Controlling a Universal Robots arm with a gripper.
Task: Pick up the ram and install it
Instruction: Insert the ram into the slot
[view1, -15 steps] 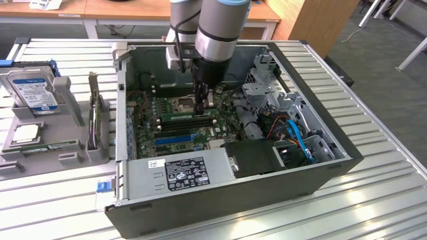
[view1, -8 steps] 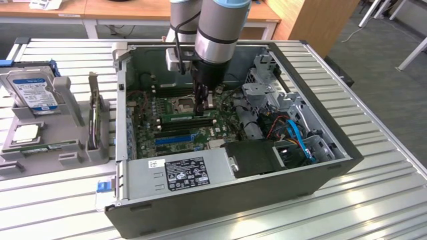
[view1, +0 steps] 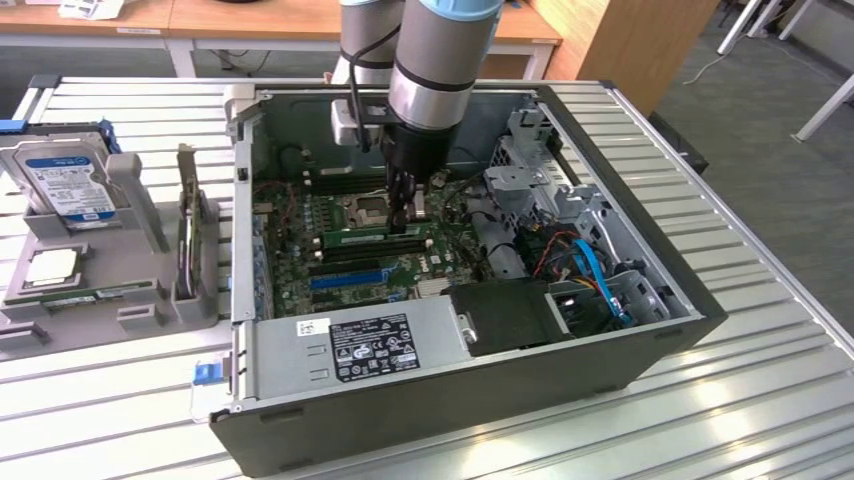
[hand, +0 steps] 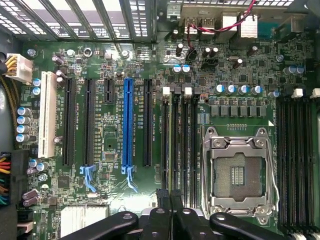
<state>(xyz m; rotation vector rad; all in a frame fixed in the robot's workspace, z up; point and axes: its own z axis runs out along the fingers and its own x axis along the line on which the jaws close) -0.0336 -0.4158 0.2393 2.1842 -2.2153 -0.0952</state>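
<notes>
The ram (view1: 367, 239) is a thin green stick standing in a black memory slot on the motherboard (view1: 296, 215) inside the open computer case. In the wrist view the ram (hand: 176, 145) is seen edge-on among the parallel black slots beside the processor socket (hand: 239, 172). My gripper (view1: 407, 222) reaches straight down into the case over the ram's end towards the exterior view's right. Its black fingers (hand: 162, 212) are shut together right at that end of the stick. Whether they pinch the ram or just rest on it is not visible.
A blue expansion slot (hand: 128, 125) lies beside the memory slots. The power supply (view1: 360, 340) and drive cage (view1: 534, 190) crowd the case. On the exterior view's left, a grey holder (view1: 134, 200) carries a hard drive (view1: 67, 185), a silver processor chip (view1: 51, 265) and a green strip (view1: 87, 296).
</notes>
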